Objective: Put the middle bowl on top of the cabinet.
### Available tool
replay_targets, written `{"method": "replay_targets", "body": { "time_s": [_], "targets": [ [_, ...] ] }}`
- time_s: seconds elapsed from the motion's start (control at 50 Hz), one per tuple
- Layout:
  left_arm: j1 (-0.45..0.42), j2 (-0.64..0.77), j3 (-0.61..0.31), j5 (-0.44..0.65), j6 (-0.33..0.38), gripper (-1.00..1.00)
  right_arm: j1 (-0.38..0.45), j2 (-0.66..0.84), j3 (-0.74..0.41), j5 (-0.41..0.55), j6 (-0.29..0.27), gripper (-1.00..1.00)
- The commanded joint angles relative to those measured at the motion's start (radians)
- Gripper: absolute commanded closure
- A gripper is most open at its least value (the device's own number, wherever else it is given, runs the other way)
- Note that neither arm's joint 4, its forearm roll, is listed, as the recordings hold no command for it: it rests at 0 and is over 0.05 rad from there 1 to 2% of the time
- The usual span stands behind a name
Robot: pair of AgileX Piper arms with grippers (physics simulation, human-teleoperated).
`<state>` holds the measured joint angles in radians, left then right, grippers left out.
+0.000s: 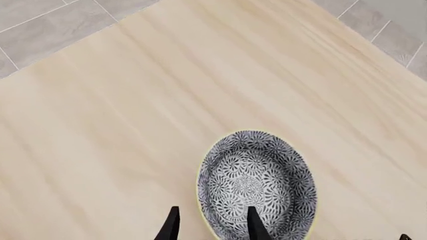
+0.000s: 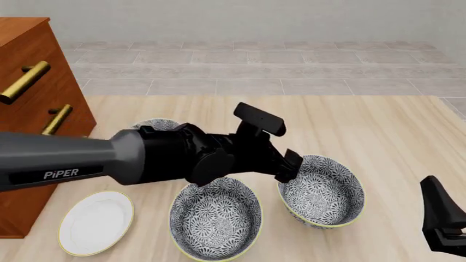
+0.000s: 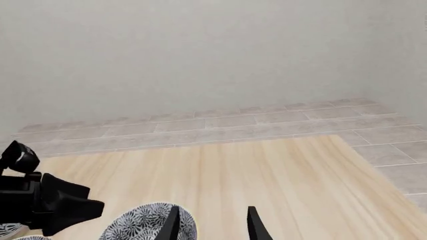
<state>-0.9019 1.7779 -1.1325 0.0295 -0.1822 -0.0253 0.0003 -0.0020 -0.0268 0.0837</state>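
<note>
Even, bright, diffuse render lighting in all three views, no glare or blur, edges undistorted, focus sharp throughout; only faint soft shadows on the table (image 2: 378,125) at lower centre of the front view.

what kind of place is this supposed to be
Likely a simulated tabletop test scene styled as a home dining area, not a real room. A pale wooden table holds patterned bowls and a white plate beside a wooden cabinet, with grey tiled floor and a bare wall behind.
</note>
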Motion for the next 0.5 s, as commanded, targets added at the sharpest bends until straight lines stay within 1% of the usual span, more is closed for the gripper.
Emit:
{"method": "replay_targets", "body": {
  "time_s": [0.02,0.16,0.5],
  "targets": [
    [-0.014,0.036,-0.009,-0.004,-0.019,-1.00,-0.001,0.000,0.000,0.000,0.002,-1.00],
    [-0.017,0.053,-0.015,-0.008,-0.036,-1.00,-0.001,0.000,-0.001,-0.001,0.001,-1.00],
    [-0.009,0.106,-0.014,-0.033,-0.050,-1.00,-0.006,0.000,0.000,-0.002,0.011,-1.00]
  ]
}}
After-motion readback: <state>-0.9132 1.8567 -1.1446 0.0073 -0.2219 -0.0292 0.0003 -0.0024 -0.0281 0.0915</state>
